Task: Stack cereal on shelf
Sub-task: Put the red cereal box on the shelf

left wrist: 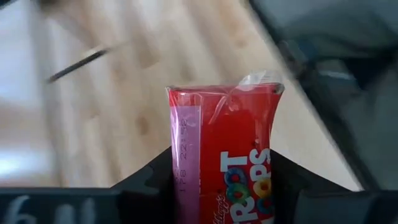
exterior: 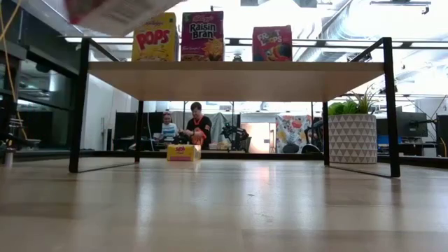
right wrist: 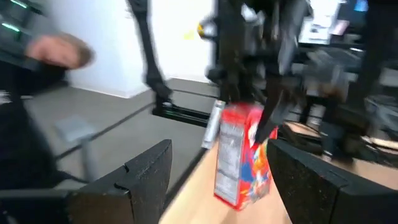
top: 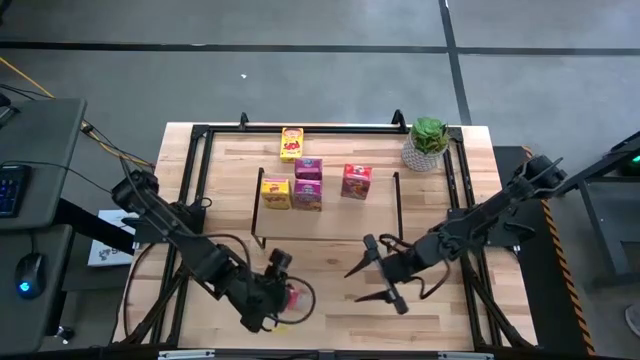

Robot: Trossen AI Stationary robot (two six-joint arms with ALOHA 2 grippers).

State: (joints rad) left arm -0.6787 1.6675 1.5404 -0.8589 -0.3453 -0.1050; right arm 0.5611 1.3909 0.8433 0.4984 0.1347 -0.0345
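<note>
Froot Loops box (left wrist: 224,155) clamped in left claw (top: 283,297); Pops (exterior: 155,37), Raisin Bran (exterior: 202,36) on shelf (exterior: 238,78)

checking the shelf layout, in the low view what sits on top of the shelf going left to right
On the shelf top, left to right: yellow Pops box → magenta Raisin Bran box → red Froot Loops box. The blurred box at the upper left edge is not on the shelf, so it is left out.
</note>
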